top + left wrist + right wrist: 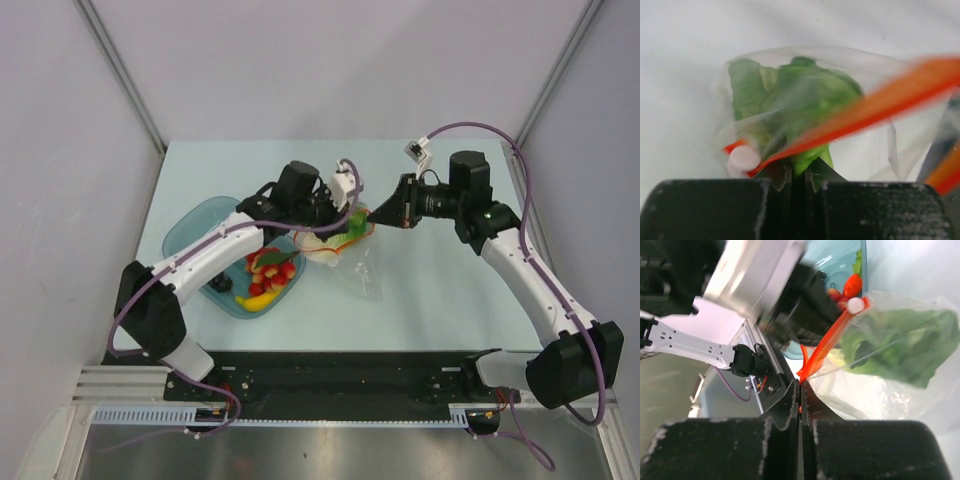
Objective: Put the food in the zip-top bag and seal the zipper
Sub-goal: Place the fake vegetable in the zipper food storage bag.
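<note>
- My left gripper (797, 172) — fingers pressed almost together, pinching the leafy cabbage in the open mouth of the zip-top bag (875, 150).
- My right gripper (801, 385) — fingers pressed tight together, clamped on one end of the zipper (827, 342), which runs up and away from the fingertips.
- Zip-top bag — held open by my right gripper over the middle of the table (450, 290), just right of the bowl (195, 225). In the top view its clear body hangs down toward the near side. I cannot tell whether its lower end touches the table.
- Zipper — a red-orange strip looping around the bag's open mouth, held by my right gripper. It crosses the left wrist view on a slant and is blurred there.
- Slider (856, 305) — a small white piece on the zipper, well up the strip from my right fingertips and close beside my left fingers.
- Cabbage (800, 95) — leafy green, inside the bag, seen through the film in both wrist views.
- Berry cluster (272, 265) — red, lying in the bowl.
- Banana (262, 299) — yellow, in the bowl at its near edge.
- Grape bunch (222, 286) — dark, in the bowl, left of the banana.
- Bowl — translucent teal, on the table under my left arm.
</note>
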You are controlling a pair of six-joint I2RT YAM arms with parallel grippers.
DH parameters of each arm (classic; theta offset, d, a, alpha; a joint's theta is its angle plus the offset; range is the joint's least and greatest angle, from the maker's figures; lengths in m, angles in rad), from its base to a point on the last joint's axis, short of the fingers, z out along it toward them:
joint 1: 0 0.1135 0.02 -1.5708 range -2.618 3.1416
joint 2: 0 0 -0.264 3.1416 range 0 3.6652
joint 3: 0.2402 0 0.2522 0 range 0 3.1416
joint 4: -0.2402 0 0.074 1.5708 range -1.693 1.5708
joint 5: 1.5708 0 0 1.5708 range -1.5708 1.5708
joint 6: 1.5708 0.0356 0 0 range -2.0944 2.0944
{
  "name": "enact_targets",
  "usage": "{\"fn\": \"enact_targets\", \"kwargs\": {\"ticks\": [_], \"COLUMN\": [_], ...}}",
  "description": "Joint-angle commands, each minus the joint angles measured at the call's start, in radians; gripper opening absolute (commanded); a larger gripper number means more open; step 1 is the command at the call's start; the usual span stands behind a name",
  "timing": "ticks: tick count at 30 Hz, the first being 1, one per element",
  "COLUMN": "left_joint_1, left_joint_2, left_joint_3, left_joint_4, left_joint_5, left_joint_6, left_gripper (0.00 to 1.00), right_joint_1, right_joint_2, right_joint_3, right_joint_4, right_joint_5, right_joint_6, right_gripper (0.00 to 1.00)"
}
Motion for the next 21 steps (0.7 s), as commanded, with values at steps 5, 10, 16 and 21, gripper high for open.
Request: {"fn": "enact_targets", "kwargs": {"ticks": [5, 10, 16, 21], "left_joint_1": [0.083, 0.134, 0.12, 0.062], "left_joint_2": [-0.021, -0.072, -0.11, -0.075], "left_joint_3": [0.071, 0.023, -0.038, -0.003], "left_joint_4": [0.016, 0.154, 0.295, 0.254], "left_joint_5": [-0.118, -0.068, -0.184, -0.423], "left_joint_6": [-0.602, -0.832, -1.011, -0.975], "left_gripper": [0.0, 0.0, 0.0, 0.08], "right_joint_1": [0.06, 0.106, 0.154, 0.162], "right_joint_2": [-0.066, -0.055, -0.031, 0.038], "right_joint_3": [0.028, -0.008, -0.023, 0.029], "right_joint_4": [0.056, 0.057, 0.158, 0.284], "right_joint_5": [0.1, 0.169, 0.162, 0.114], "right_joint_6": [-0.018, 0.006, 0.132, 0.268], "right_gripper": [0.0, 0.0, 0.0, 0.0]}}
